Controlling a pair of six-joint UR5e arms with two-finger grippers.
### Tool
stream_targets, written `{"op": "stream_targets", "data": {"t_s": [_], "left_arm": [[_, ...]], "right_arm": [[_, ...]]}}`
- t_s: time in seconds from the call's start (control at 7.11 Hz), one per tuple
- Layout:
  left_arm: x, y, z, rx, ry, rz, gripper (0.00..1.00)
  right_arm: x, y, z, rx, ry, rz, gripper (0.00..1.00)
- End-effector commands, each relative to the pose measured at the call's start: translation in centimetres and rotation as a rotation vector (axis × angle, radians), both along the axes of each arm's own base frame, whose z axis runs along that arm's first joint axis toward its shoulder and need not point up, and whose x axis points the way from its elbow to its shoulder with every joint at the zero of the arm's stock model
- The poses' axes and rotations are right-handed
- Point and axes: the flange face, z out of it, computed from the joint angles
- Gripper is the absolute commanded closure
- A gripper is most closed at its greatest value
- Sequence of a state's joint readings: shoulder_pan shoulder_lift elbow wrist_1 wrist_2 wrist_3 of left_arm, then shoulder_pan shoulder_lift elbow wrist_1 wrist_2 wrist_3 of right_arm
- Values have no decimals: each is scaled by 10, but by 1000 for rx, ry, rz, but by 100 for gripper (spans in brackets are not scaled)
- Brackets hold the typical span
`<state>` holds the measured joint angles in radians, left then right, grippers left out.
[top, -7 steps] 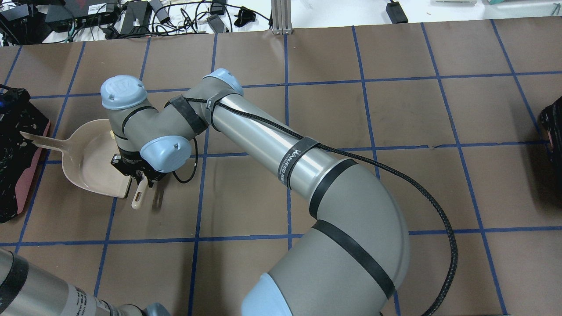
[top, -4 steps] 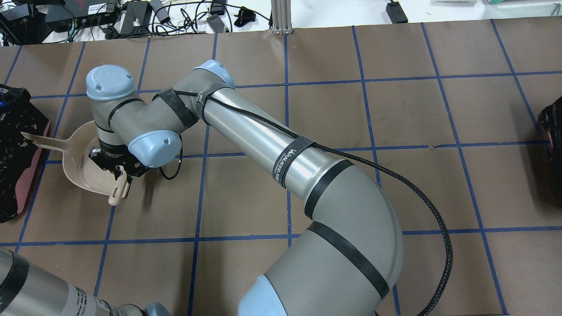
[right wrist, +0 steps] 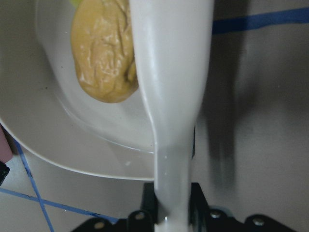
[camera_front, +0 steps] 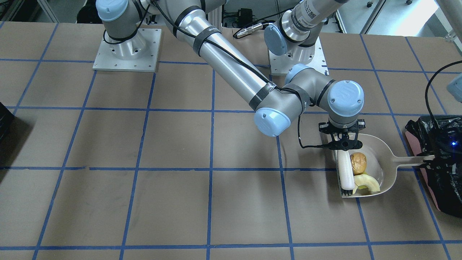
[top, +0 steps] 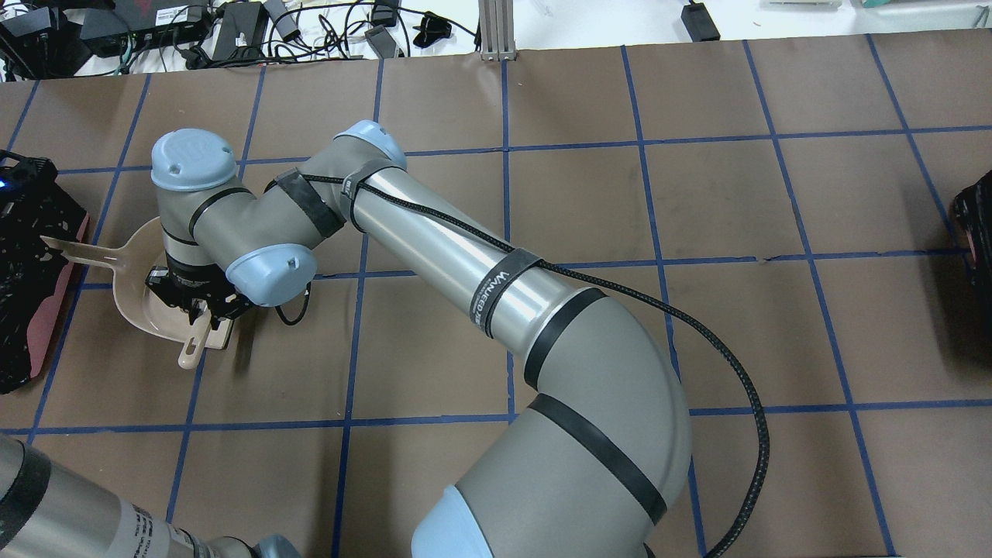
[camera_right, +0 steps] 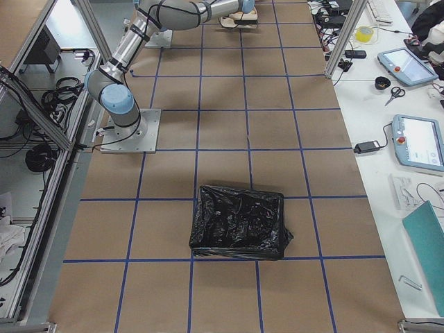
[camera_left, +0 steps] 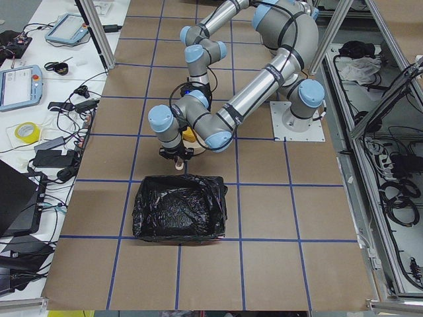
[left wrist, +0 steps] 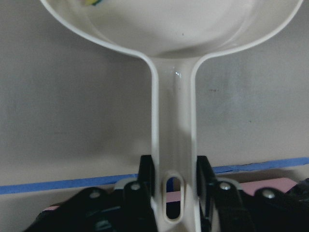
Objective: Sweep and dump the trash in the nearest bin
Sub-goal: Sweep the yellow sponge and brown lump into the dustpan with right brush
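Note:
The golden-brown potato-like lump (camera_front: 358,162) and the pale yellow apple-slice wedge (camera_front: 368,182) lie inside the beige dustpan (camera_front: 384,159). My right gripper (camera_front: 343,145) is shut on a white brush (camera_front: 345,171), which stands at the pan's open lip beside both pieces. The right wrist view shows the brush (right wrist: 169,72) touching the lump (right wrist: 104,53). My left gripper (left wrist: 174,186) is shut on the dustpan handle (left wrist: 174,121), by the edge of the pink-sided bin with the black bag (camera_front: 442,139). In the overhead view the right arm hides the trash.
The bin (top: 27,310) sits at the table's left end in the overhead view. A second black bin (top: 978,225) stands at the far right end. The right arm (top: 480,263) stretches across the middle of the table. Cables and devices (top: 232,27) lie beyond the far edge.
My right gripper has moved left with the brush, from the table beside the pan's lip to over the lip. The dustpan and the left gripper have stayed put.

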<state>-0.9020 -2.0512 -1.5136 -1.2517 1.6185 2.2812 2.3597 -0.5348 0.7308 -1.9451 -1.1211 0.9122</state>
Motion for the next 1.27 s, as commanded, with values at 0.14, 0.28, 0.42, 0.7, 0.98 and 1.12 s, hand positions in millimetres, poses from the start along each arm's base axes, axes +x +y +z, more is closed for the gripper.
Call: {"op": "stream_targets", "data": {"t_s": [0.14, 0.28, 0.42, 0.7, 0.98, 1.12], "left_arm": [[0, 0, 3, -3, -4, 2, 100], [0, 0, 5, -5, -6, 2, 100], [0, 0, 4, -4, -3, 0, 100], [0, 0, 4, -1, -1, 0, 100], [-1, 1, 2, 4, 7, -1, 100], [-1, 1, 2, 3, 9, -1, 100]], "right_arm": [[18, 9, 13, -30, -95, -1, 100], [21, 10, 11, -33, -120, -1, 100], [26, 16, 8, -25, -127, 5, 100], [34, 23, 10, -33, -171, 5, 100], [29, 34, 69, -56, -199, -6, 100], [19, 44, 103, -22, -163, 3, 100]]}}
